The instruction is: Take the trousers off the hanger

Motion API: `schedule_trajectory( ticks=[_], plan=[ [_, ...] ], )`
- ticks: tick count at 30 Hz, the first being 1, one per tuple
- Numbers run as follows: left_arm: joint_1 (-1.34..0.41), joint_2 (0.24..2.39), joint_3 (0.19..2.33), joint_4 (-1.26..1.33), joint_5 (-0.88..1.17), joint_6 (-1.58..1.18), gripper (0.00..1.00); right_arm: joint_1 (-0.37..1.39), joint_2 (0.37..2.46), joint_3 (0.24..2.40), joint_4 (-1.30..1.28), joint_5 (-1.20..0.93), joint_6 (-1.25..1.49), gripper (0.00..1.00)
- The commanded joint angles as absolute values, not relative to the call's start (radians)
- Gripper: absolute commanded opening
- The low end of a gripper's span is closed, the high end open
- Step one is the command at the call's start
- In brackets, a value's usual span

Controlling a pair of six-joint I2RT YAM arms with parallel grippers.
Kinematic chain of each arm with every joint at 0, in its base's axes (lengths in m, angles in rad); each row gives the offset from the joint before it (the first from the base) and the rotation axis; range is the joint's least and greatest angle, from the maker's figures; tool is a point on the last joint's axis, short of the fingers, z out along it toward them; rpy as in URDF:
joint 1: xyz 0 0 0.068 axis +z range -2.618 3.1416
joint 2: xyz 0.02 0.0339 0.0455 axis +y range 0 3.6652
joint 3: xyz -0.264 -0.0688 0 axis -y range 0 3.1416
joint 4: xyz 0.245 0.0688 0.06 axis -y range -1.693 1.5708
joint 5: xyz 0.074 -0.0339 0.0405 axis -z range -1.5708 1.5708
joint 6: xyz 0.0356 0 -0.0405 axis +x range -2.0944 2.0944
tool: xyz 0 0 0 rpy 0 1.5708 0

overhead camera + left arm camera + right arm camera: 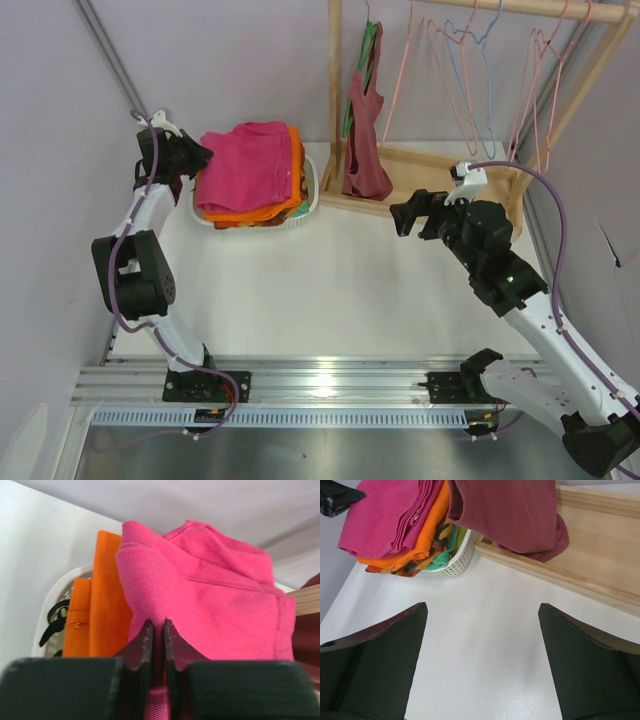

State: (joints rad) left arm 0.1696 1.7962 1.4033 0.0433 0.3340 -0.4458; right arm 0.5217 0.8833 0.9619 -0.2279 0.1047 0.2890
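The magenta trousers (pixel 245 165) lie folded on top of an orange cloth (pixel 265 212) in a white basket (pixel 312 195). My left gripper (pixel 200 160) is at their left edge. In the left wrist view it (pixel 155 630) is shut on a fold of the trousers (pixel 215 590). Light-pink wire hangers (pixel 402 70) hang bare on the rail; no trousers are on them. My right gripper (pixel 403 217) is open and empty above the table, in front of the rack. In the right wrist view only bare table shows between the gripper's fingers.
A maroon garment (pixel 368 150) hangs on a green hanger (pixel 368 55) at the wooden rack's left post. A light-blue hanger (pixel 487 80) and more pink ones hang on the rail. The rack's wooden base (pixel 425 170) sits at the back right.
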Motion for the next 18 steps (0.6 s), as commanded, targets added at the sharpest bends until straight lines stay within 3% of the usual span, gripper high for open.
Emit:
schedule_trajectory(
  ticks=[1,2,3,6,9,14,18],
  plan=[
    [0.16,1.786,1.465,0.009,0.316,-0.378,0.16,0.526,0.874,0.985,-0.224,0.137,0.301,0.99],
    [0.16,1.776,1.471,0.005,0.302,-0.371,0.25,0.526,0.882,0.986,-0.225,0.138,0.304,0.99],
    [0.16,1.769,1.474,-0.046,0.295,-0.361,0.42,0.526,0.885,0.989,-0.227,0.14,0.308,1.0],
    [0.16,1.729,1.496,-0.09,0.236,-0.347,0.73,0.528,0.91,0.996,-0.238,0.129,0.328,0.99],
    [0.161,1.688,1.525,-0.162,0.181,-0.301,0.85,0.528,0.926,1.005,-0.248,0.123,0.334,0.99],
    [0.173,1.6,1.532,-0.258,0.169,-0.281,0.89,0.526,0.907,0.994,-0.226,0.141,0.331,0.99],
    [0.176,1.493,1.514,-0.316,0.153,-0.278,0.99,0.522,0.888,1.006,-0.235,0.153,0.305,1.0]
  ],
)
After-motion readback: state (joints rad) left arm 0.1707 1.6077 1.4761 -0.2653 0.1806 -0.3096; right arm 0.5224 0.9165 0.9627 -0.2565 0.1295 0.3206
